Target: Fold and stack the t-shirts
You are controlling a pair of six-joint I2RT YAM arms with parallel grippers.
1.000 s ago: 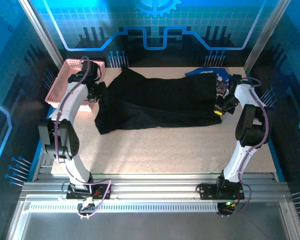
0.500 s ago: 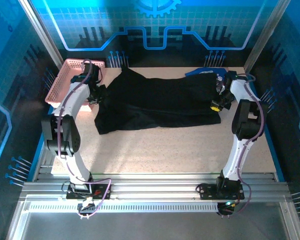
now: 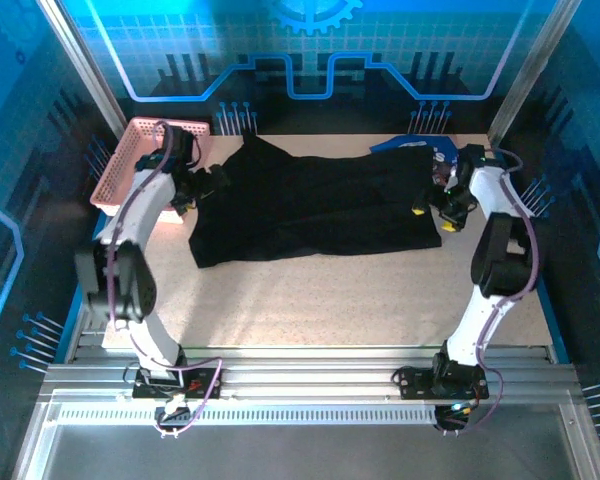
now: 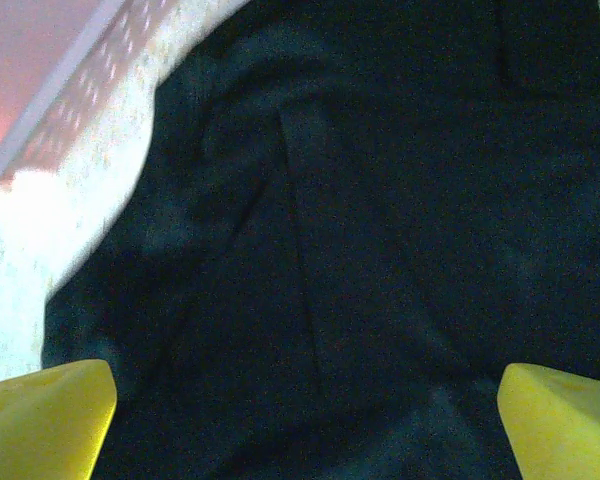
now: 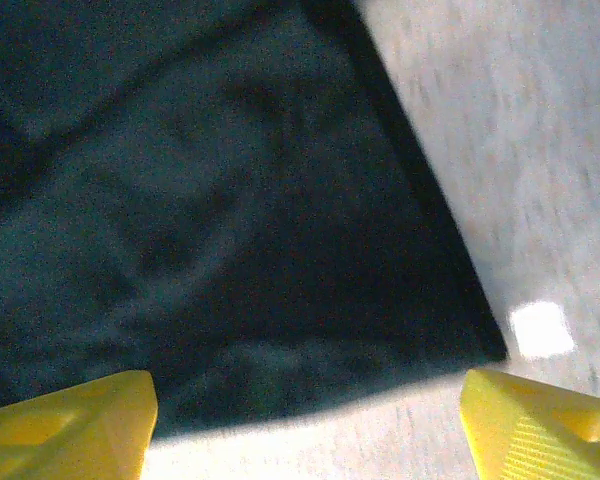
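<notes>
- Two t-shirts lie on the far half of the table (image 3: 330,300). The black t-shirt (image 3: 315,205) is spread flat from left to right, and the blue t-shirt (image 3: 420,146) peeks out along its far right edge.
- At the left end of the black t-shirt, the left gripper (image 4: 305,430) hangs over creased dark cloth. Its jaws are spread wide and its yellow fingertips (image 4: 45,420) sit far apart, with nothing clamped between them. Whether they touch the cloth cannot be told.
- Seen from the left wrist, a raised seam or fold runs down the fabric. Pale table and a pink edge show at the upper left corner.
- At the right end, the right gripper (image 5: 305,425) is poised over the near right corner of the black t-shirt. It is also spread wide and holds nothing.
- From the right wrist, the shirt's hem corner lies flat on the speckled table, with a small bright patch (image 5: 540,330) just beside it.
- A pink basket (image 3: 120,165) stands at the far left corner of the table, just beside the left arm and near the shirt's left end.
</notes>
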